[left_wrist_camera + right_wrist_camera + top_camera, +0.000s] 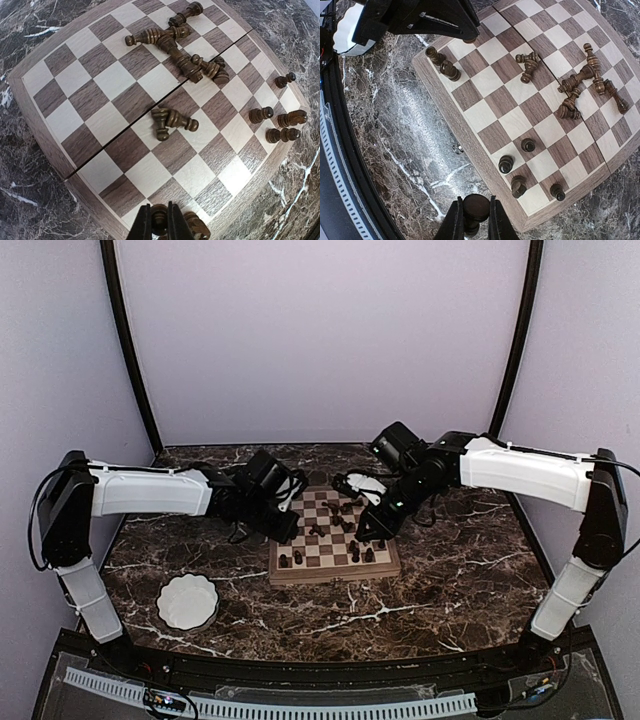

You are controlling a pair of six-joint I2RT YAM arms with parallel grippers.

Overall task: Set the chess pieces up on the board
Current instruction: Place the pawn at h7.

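Observation:
The board lies mid-table. Several dark chess pieces lie tipped in a pile on it, and two more lie near its middle. Others stand upright along one edge. My left gripper is shut on one small piece at the board's left edge, with another piece right beside it. My right gripper is shut on a dark piece, held above the marble just off the board's rim, close to several upright pieces.
A white scalloped bowl sits front left on the dark marble table. A white mount sits on the right arm's wrist. The left gripper's black body hangs over the board's far corner. Purple walls enclose the table.

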